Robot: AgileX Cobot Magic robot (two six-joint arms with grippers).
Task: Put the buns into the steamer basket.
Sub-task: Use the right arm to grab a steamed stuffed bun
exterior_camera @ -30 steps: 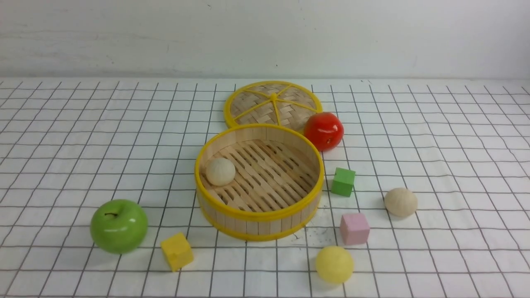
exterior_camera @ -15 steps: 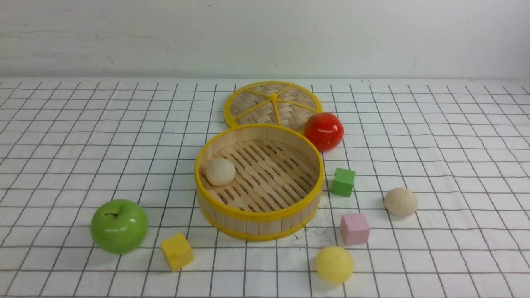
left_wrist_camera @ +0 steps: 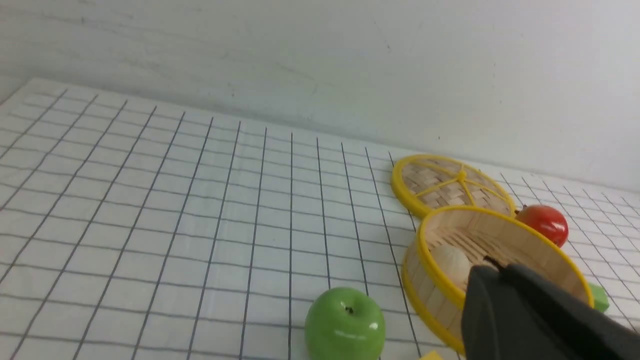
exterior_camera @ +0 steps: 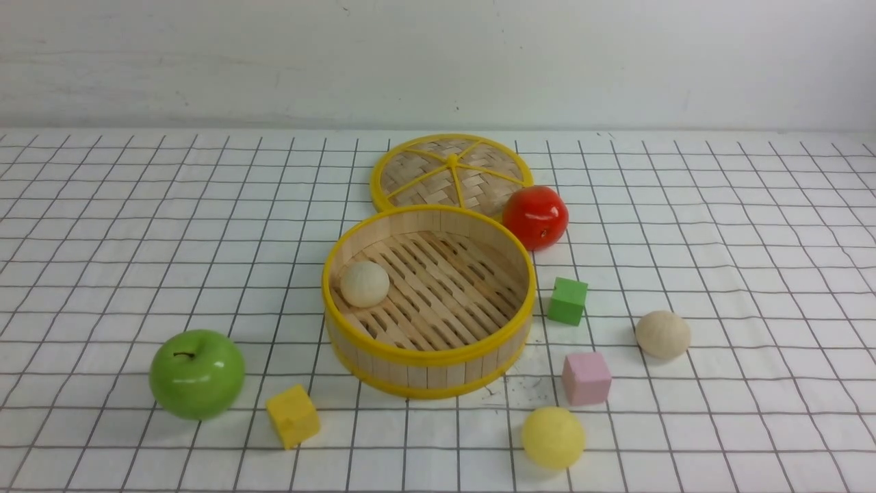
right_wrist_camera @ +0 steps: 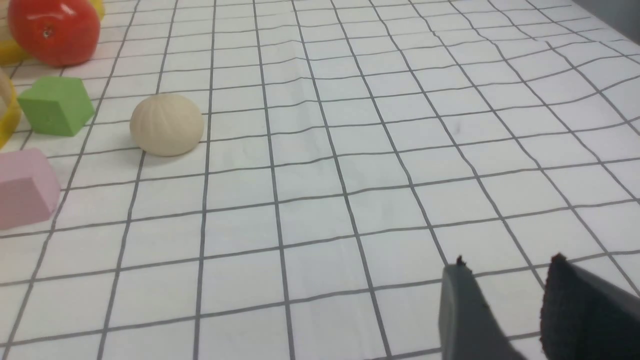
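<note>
The bamboo steamer basket (exterior_camera: 428, 356) sits mid-table with one cream bun (exterior_camera: 364, 283) inside, against its left wall. A second cream bun (exterior_camera: 662, 334) lies on the cloth to the basket's right; it shows ridged in the right wrist view (right_wrist_camera: 166, 125). The pale yellow bun (exterior_camera: 553, 437) rests near the front edge. Neither arm shows in the front view. My left gripper (left_wrist_camera: 492, 267) is shut and empty, seen in front of the basket (left_wrist_camera: 435, 265). My right gripper (right_wrist_camera: 507, 265) stands open over bare cloth, well away from the bun.
The woven lid (exterior_camera: 452, 171) lies flat behind the basket, a red apple (exterior_camera: 535, 216) beside it. A green apple (exterior_camera: 197, 374) and yellow cube (exterior_camera: 292, 415) sit front left. Green cube (exterior_camera: 567, 300) and pink cube (exterior_camera: 586, 378) stand between the basket and the loose buns.
</note>
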